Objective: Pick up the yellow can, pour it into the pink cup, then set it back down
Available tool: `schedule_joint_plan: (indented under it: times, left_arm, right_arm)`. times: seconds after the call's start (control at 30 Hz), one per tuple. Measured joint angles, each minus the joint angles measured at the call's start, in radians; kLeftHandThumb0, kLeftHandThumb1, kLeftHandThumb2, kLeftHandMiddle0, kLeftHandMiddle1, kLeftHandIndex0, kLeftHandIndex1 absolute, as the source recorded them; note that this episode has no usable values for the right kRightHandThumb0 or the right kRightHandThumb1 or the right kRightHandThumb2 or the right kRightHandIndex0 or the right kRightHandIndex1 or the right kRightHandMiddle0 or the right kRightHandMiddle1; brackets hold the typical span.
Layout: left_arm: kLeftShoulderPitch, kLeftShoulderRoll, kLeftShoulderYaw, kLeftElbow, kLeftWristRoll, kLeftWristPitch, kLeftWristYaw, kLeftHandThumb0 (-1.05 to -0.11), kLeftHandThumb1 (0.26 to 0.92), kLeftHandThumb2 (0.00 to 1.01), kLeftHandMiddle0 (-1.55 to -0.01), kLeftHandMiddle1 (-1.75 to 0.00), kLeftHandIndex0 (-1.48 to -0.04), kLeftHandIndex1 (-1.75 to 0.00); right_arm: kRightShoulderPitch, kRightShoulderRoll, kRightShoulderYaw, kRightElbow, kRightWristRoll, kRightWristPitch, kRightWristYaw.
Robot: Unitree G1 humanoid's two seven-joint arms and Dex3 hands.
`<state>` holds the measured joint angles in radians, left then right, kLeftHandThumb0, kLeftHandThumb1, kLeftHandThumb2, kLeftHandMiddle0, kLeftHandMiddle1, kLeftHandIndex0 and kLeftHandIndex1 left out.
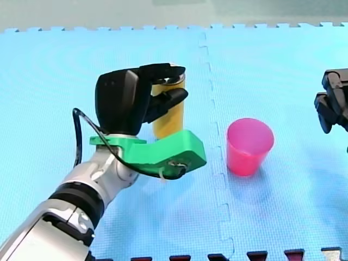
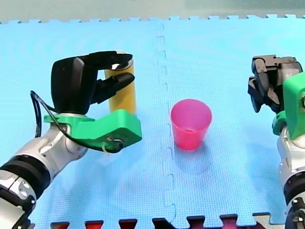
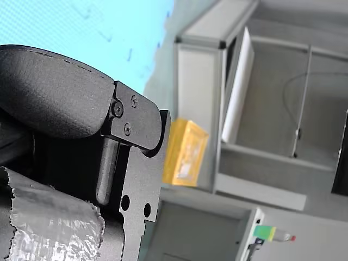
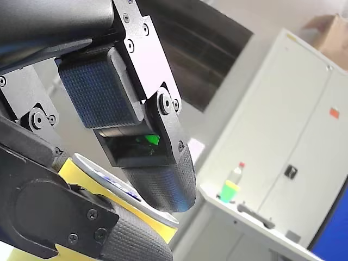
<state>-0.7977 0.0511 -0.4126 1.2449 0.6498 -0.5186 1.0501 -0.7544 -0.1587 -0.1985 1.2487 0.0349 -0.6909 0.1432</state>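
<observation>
Left hand (image 2: 81, 83) around upright yellow can (image 2: 123, 99); right hand (image 2: 266, 83) at far right

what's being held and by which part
Left hand grips the yellow can around its upper part; right hand, off to the right, holds nothing.
</observation>
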Motion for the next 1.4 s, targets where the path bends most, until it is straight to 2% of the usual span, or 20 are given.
schedule_joint_plan:
  times: [0.3, 0.63, 1.4]
  left_arm:
    - [0.005, -0.007, -0.001, 0.0, 0.002, 0.001, 0.007, -0.373, 0.748, 0.0, -1.3, -0.01, -1.23, 0.0]
    - [0.011, -0.014, 0.002, -0.007, -0.002, 0.0, 0.008, -0.375, 0.743, 0.0, -1.31, -0.01, -1.23, 0.0]
    - [0.03, -0.026, 0.006, -0.021, -0.006, 0.002, 0.002, -0.378, 0.739, 0.0, -1.3, 0.0, -1.22, 0.0]
  right_arm:
    - [-0.006, -0.002, -0.006, 0.007, 0.0, 0.017, 0.008]
    - [-0.014, -0.005, -0.004, 0.013, -0.006, 0.033, 0.0]
    - [-0.015, -0.007, -0.002, 0.014, -0.008, 0.041, 0.005]
